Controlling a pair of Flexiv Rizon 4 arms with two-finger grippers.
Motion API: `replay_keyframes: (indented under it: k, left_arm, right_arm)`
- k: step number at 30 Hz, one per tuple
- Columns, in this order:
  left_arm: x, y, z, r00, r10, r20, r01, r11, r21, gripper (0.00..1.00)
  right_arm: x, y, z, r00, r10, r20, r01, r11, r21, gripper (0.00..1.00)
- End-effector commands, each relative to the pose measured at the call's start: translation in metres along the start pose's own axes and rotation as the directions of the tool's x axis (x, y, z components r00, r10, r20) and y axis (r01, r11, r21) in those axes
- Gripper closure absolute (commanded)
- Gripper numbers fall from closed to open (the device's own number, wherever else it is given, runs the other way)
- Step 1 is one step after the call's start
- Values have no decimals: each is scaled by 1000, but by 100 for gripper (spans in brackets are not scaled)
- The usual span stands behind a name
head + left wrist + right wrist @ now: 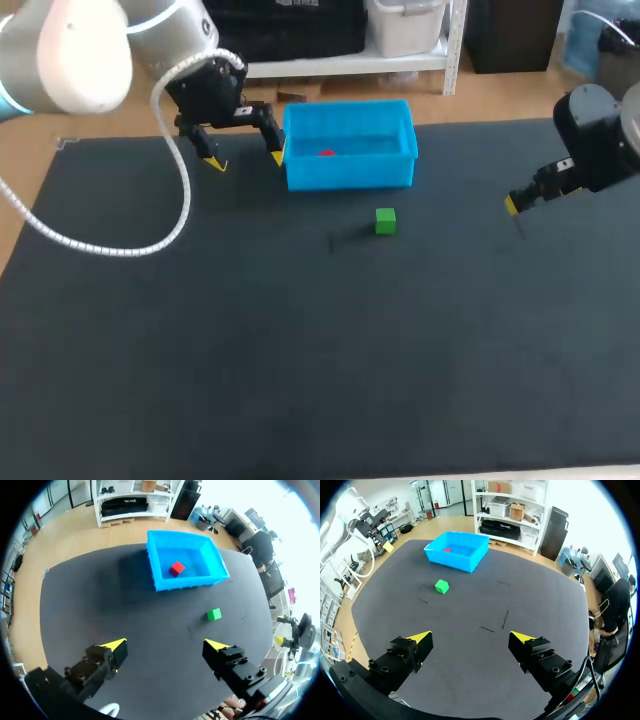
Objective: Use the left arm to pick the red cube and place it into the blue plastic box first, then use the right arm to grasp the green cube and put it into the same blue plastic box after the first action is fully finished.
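Observation:
The red cube [176, 568] lies inside the blue plastic box [348, 172]; in the head view only a sliver of the red cube [326, 153] shows, and the right wrist view catches the red cube [447, 550] too. The green cube [385, 221] sits on the dark mat in front of the box. My left gripper [246, 160] hangs open and empty just left of the box, above the mat. My right gripper [470, 639] is open and empty at the table's right side, well away from the green cube [441, 586].
The dark mat [300, 350] covers the table. A white cable [120, 245] loops from my left arm over the mat's left part. Thin marks lie on the mat near the green cube.

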State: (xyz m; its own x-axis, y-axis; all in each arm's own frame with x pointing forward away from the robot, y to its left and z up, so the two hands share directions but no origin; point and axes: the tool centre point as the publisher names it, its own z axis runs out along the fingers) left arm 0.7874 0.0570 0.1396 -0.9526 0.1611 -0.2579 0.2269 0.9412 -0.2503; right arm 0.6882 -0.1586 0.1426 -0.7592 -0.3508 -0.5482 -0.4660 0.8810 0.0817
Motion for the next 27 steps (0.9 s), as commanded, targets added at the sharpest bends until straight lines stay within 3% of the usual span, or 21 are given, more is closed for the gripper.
replay_keyframes:
  k: [1, 7, 16, 23, 27]
  left_arm:
    - [16, 7, -10, 940, 42, 339, -65, 996, 57, 0]
    - [36, 23, -7, 936, 78, 344, -106, 992, 64, 0]
    - [66, 47, -20, 882, 119, 456, -167, 984, 66, 0]
    - [85, 59, -15, 884, 126, 450, -190, 977, 100, 0]
    - [93, 62, -14, 868, 141, 477, -212, 972, 99, 0]
  right_arm:
    - [0, 0, 0, 1000, 0, 1, 0, 1000, 1, 0]
    - [0, 0, 0, 1000, 0, 1, 0, 1000, 1, 0]
    - [0, 0, 0, 1000, 0, 1, 0, 1000, 1, 0]
    - [0, 0, 0, 1000, 0, 1, 0, 1000, 1, 0]
    - [0, 0, 0, 1000, 0, 1, 0, 1000, 1, 0]
